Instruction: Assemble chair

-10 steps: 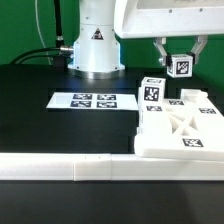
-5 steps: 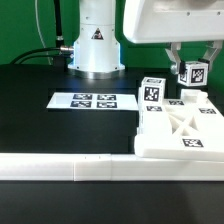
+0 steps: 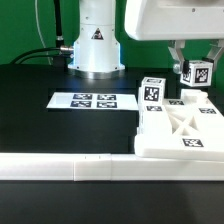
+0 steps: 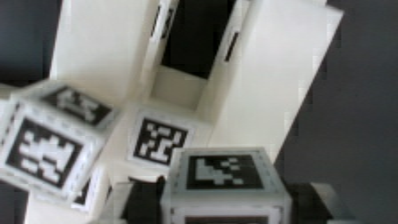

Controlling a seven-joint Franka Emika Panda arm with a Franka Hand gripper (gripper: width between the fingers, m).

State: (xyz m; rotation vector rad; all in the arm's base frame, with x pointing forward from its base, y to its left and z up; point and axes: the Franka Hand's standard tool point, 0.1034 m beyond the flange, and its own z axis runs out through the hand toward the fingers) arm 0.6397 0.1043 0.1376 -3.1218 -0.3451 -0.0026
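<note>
My gripper (image 3: 196,68) is shut on a small white tagged chair block (image 3: 198,72) and holds it in the air above the back right of the table. In the wrist view the same block (image 4: 228,180) sits between my dark fingers (image 4: 139,205). Below it lies the X-braced flat panel (image 3: 180,125) with tagged blocks on and around it. A white tagged block (image 3: 152,92) stands upright at the panel's far left corner. In the wrist view the panel's slotted white frame (image 4: 196,70) fills the picture, with a tagged cube (image 4: 54,145) beside it.
The marker board (image 3: 85,100) lies flat on the black table at the exterior view's left of the panel. A long white border rail (image 3: 70,168) runs along the front edge. The robot base (image 3: 95,45) stands at the back.
My gripper has carried the block toward the exterior view's right, away from the upright block.
</note>
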